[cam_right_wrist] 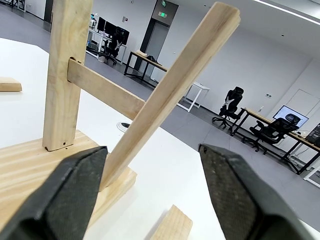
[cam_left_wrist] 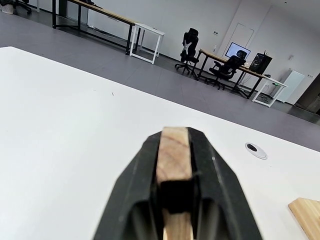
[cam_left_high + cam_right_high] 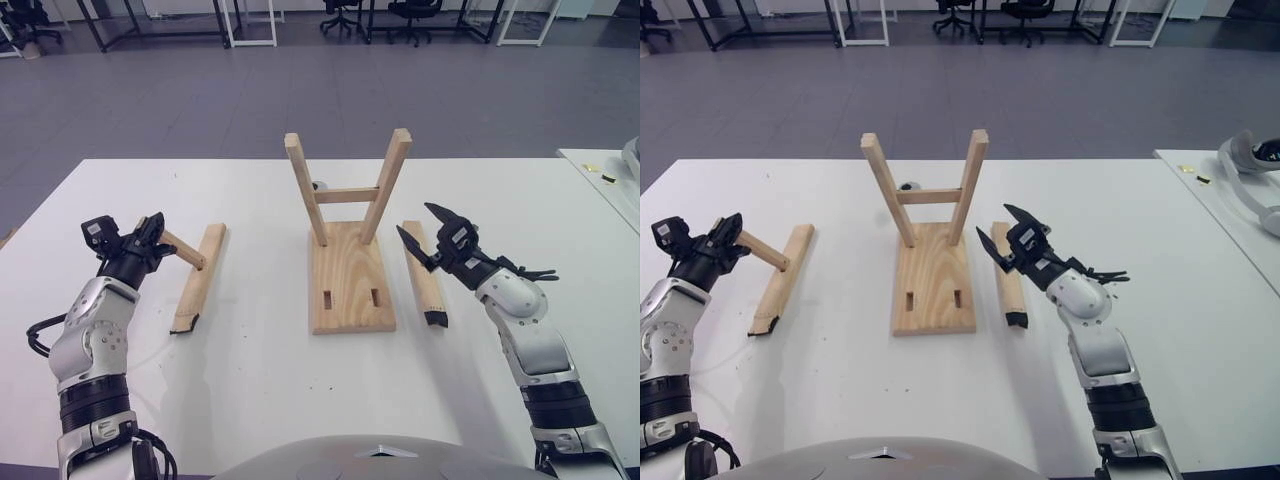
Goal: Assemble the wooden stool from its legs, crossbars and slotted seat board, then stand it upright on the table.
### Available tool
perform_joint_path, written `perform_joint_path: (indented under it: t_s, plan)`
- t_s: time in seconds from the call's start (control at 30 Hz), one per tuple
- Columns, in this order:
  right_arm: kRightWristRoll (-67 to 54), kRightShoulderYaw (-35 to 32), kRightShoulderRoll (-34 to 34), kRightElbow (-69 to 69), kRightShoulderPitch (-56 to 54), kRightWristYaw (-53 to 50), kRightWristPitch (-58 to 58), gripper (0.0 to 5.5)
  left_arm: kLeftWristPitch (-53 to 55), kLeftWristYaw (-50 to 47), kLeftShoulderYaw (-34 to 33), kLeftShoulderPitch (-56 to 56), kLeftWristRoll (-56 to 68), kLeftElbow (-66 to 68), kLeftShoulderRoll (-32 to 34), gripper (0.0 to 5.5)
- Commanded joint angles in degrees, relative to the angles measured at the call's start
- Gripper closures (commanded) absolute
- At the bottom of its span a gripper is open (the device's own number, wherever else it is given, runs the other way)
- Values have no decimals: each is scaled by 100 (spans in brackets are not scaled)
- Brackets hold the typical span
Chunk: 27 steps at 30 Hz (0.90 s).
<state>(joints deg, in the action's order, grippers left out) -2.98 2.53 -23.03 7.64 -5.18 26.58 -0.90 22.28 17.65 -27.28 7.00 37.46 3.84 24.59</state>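
Observation:
The slotted seat board [image 3: 345,283] lies flat mid-table. Two legs [image 3: 388,182] stand in its far end, joined by a crossbar [image 3: 346,195]; two slots [image 3: 350,297] near its front are open. To its left lies a loose leg [image 3: 200,276] with a crossbar [image 3: 186,250] sticking out of it. My left gripper [image 3: 155,232] is shut on that crossbar's free end [image 2: 173,150]. Another loose leg [image 3: 423,275] lies right of the board. My right gripper [image 3: 415,222] hangs open well above its far end, fingers [image 1: 65,200] wide apart.
The white table [image 3: 250,380] has bare room in front of the board. A cable hole [image 3: 320,185] sits behind the standing legs. A second table with a white headset-like object [image 3: 1252,170] stands off to the right.

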Motion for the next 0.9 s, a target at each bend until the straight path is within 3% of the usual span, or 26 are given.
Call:
perform_joint_path:
  t_s: [0.03,0.57,0.9]
  plan:
    - [39,-7,20,-42,31,-32,38,211,-71,28,152,-212,-388,29,58,510]
    - [178,-31,-23,-99,17,-48,101,211,872,-889,181,-552,-555,-1142,-5,510]
    - [305,19,23,-167,48,-122,231,211,1112,-1116,-680,-318,317,-1536,-123,510]
